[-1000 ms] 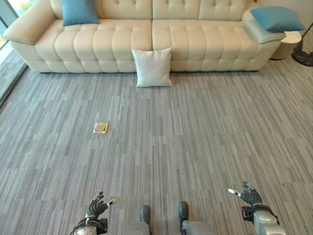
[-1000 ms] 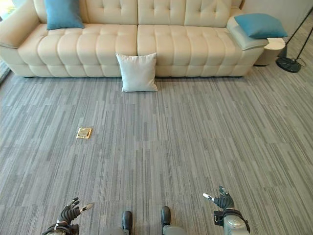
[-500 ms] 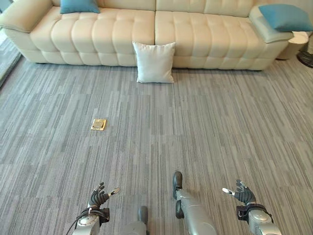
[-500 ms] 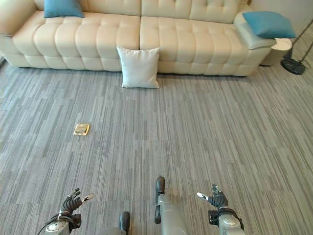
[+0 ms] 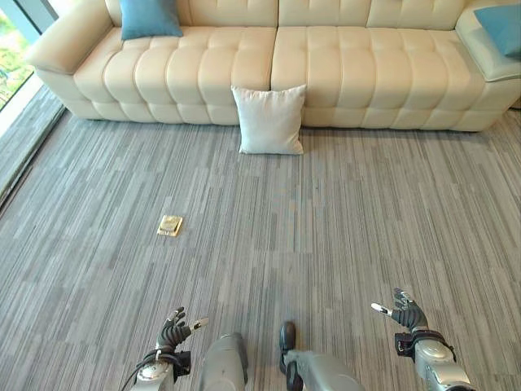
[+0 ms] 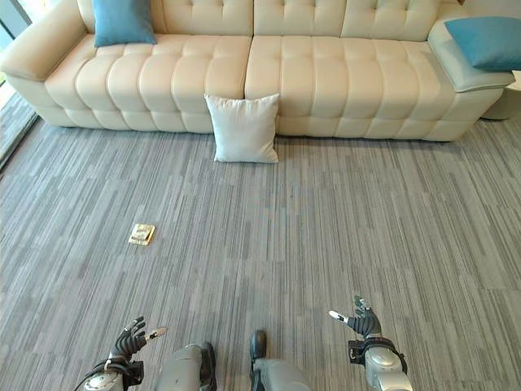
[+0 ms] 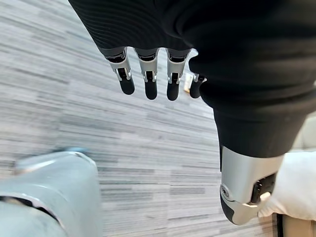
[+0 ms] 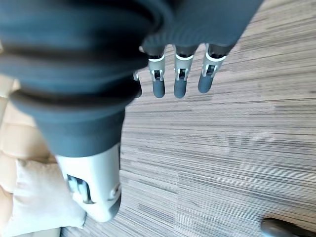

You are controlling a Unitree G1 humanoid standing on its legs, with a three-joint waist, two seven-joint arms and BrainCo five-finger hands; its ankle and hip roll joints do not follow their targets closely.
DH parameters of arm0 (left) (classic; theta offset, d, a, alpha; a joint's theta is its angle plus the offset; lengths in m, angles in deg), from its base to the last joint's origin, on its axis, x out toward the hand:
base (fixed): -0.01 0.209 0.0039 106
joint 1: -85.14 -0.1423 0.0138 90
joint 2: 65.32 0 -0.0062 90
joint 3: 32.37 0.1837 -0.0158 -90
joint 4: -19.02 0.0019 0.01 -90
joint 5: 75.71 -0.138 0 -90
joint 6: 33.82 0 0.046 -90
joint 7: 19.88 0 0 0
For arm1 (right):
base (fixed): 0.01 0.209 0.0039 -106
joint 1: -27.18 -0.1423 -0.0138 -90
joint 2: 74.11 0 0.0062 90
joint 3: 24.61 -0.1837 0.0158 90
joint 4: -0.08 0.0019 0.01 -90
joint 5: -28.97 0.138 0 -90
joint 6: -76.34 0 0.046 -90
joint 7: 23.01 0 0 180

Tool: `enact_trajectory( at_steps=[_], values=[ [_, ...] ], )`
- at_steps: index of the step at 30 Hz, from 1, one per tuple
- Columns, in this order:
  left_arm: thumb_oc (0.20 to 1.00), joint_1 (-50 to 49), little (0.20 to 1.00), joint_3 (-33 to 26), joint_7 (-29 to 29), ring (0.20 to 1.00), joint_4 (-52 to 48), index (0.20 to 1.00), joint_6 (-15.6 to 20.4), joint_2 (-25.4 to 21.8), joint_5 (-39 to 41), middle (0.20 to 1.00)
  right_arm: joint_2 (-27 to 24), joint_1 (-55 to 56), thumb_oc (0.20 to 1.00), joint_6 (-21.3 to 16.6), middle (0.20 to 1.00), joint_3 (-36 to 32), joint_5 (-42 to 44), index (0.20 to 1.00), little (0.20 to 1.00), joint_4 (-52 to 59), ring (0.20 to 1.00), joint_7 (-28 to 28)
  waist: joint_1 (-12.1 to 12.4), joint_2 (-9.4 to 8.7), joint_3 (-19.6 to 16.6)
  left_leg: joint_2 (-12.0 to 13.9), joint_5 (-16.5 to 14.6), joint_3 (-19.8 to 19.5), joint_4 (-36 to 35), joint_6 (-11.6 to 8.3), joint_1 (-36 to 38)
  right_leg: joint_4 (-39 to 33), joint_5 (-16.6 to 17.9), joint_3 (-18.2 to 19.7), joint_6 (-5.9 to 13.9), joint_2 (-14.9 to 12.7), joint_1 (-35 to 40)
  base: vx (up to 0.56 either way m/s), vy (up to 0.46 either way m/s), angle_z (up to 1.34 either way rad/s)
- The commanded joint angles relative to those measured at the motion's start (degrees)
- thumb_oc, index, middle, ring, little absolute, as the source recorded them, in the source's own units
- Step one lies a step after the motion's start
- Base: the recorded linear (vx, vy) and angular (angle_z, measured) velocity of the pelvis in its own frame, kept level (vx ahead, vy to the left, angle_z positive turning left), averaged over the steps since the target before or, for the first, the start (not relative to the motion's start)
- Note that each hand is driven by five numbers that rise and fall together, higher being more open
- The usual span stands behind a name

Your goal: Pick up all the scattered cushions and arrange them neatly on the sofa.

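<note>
Far across the grey carpet (image 5: 342, 220) from us, propped vs. the front of the cream sofa (image 5: 326, 73) near its middle seam, stands the white cushion (image 5: 269, 120). It's on the floor, upright, leaning back on the sofa base, so it's the scattered one to fetch. We judge it's still well apart from both hands, so the approach isn't done yet.

Our left hand (image 5: 173, 331) hangs low at the near left, fingers relaxed and spread, nothing in it. Our right hand (image 5: 404, 310) is at the near right, likewise loose and empty. We'd say both are held out front and free bc the cushion likely needs a two-handed grab.

One blue cushion (image 5: 150, 17) sits upright on the far-left seat vs. the backrest, already placed. Another blue cushion (image 6: 491, 41) lies flat on the right armrest, prob. needing tidying later.

White cushion: square, plump, soft corners, plain cover w/ no pattern; should squash easily when gripped.

Small brass floor plate (image 5: 169, 225) sits in the carpet at mid-left, not part of the job.
</note>
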Motion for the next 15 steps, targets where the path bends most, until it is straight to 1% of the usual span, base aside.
enact_trajectory(
  at_steps=[1,4,5,6,7,8,9,10,11,12,13,14,15],
  values=[
    [1.0,-0.6,1.0,-0.6,0.7,1.0,-1.7,1.0,1.5,-2.2,-0.2,1.0,-2.3,0.9,1.0,-1.5,1.0,-2.0,1.2,1.0,1.0,2.9,1.0,1.8,1.2,0.33,0.9,-1.3,5.1,0.2,-1.9,0.85,-1.6,7.2,-10.4,0.9,6.79,-4.4,2.4,0.45,0.053,-0.13],
    [1.0,-0.8,1.0,-0.7,0.7,1.0,-1.4,1.0,1.2,-1.9,-0.3,1.0,-1.9,1.5,1.0,-1.2,1.0,-2.4,0.6,1.0,1.0,2.5,1.0,1.9,1.9,0.68,0.0,-1.7,7.1,0.0,-8.8,0.55,-3.9,6.6,-12.8,2.8,7.19,-4.0,6.7,0.48,0.101,-0.06],
    [1.0,-0.8,1.0,-0.7,0.6,1.0,-1.4,1.0,1.2,-1.9,-0.4,1.0,-1.9,1.6,1.0,-1.1,1.0,-2.6,0.3,1.0,1.0,2.2,1.0,1.9,2.3,1.12,-0.8,-1.3,7.7,0.2,-10.5,0.5,-4.7,6.3,-13.3,3.9,7.44,-3.7,8.2,0.56,0.153,-0.01],
    [1.0,-0.9,1.0,-0.6,0.5,1.0,-1.4,1.0,1.1,-1.9,-0.6,1.0,-1.8,1.8,1.0,-1.0,1.0,-2.8,0.0,1.0,1.0,2.1,1.0,1.8,2.5,1.11,-1.3,-1.4,8.2,0.7,-11.3,0.62,-4.6,6.3,-13.6,4.5,7.58,-3.8,9.1,0.58,0.172,-0.21],
    [1.0,-0.7,1.0,-0.5,0.5,1.0,-1.2,1.0,1.0,-1.9,-0.8,1.0,-1.9,2.0,1.0,-0.9,1.0,-3.0,0.0,1.0,1.0,1.7,1.0,1.8,2.7,0.99,-1.7,-1.5,8.9,1.4,-11.3,0.69,-5.1,6.6,-14.2,5.2,7.73,-4.0,10.3,0.61,0.2,-0.39],
    [1.0,-0.8,1.0,-0.4,0.5,1.0,-1.3,1.0,1.0,-2.0,-1.1,1.0,-1.7,2.0,1.0,-0.8,1.0,-3.2,-0.1,1.0,1.0,1.5,1.0,1.8,2.8,0.49,-2.0,-1.7,9.1,1.8,-9.7,0.73,-6.4,6.9,-14.7,6.0,7.95,-4.4,12.0,0.91,0.331,-0.57],
    [1.0,-0.9,1.0,-0.4,0.2,1.0,-1.2,1.0,0.7,-2.5,-1.6,1.0,-1.2,2.7,1.0,-0.7,1.0,-3.3,-0.8,1.0,1.0,1.9,1.0,1.2,3.3,-0.11,-3.2,-2.2,10.1,0.9,-7.4,1.61,-5.7,8.6,-14.3,7.0,8.76,-5.4,13.5,0.69,0.264,-0.44],
    [1.0,-0.9,1.0,-0.4,0.2,1.0,-1.2,1.0,0.7,-2.5,-1.6,1.0,-1.2,2.7,1.0,-0.7,1.0,-3.3,-0.8,1.0,1.0,1.9,1.0,1.2,3.3,0.03,-3.2,-2.0,10.2,0.9,-7.3,1.58,-5.8,8.6,-14.1,7.1,8.73,-5.2,13.3,0.63,0.249,-0.42],
    [1.0,-0.9,1.0,-0.3,0.3,1.0,-1.1,1.0,0.6,-2.7,-2.0,1.0,-0.7,3.0,1.0,-0.7,1.0,-3.1,-1.2,1.0,1.0,1.7,1.0,1.0,3.3,-0.87,-3.5,-2.7,10.8,0.8,-5.1,1.93,-6.2,10.7,-11.9,6.9,9.58,-6.5,13.2,0.36,0.168,-0.49],
    [1.0,-0.6,1.0,-0.2,0.4,1.0,-0.7,1.0,0.6,-3.0,-2.4,1.0,0.0,3.0,1.0,-0.7,1.0,-2.9,-1.4,1.0,1.0,1.4,1.0,0.9,3.8,-1.9,-4.3,-3.2,10.0,1.4,-3.0,2.58,-6.0,13.5,-7.5,6.7,11.47,-8.2,12.4,0.51,0.273,-0.36],
    [1.0,-0.5,1.0,-0.1,0.5,1.0,-0.7,1.0,0.5,-3.2,-2.3,1.0,0.4,2.6,1.0,-0.7,1.0,-2.5,-1.7,1.0,1.0,1.2,1.0,0.7,4.2,-2.6,-4.3,-3.3,8.9,2.2,-1.9,3.3,-5.6,18.5,-1.4,6.7,12.97,-9.7,10.3,0.62,0.363,-0.3],
    [1.0,0.4,1.0,-0.2,0.8,1.0,-1.4,1.0,0.5,-4.3,-1.7,1.0,1.4,1.6,1.0,-0.7,1.0,-1.3,-1.7,1.0,1.0,1.8,1.0,0.4,4.0,-3.55,-3.1,-3.0,5.8,3.1,-0.8,5.04,-2.4,29.9,7.9,5.7,14.22,-12.3,5.0,0.44,0.269,-0.19],
    [1.0,0.4,1.0,-0.2,0.8,1.0,-1.4,1.0,0.5,-4.3,-1.7,1.0,1.4,1.5,1.0,-0.7,1.0,-1.3,-1.7,1.0,1.0,1.8,1.0,0.4,4.0,-3.59,-3.1,-3.0,5.8,3.2,-0.8,5.05,-2.4,29.9,7.8,5.7,14.24,-12.3,5.0,0.45,0.248,-0.62]
  ],
)
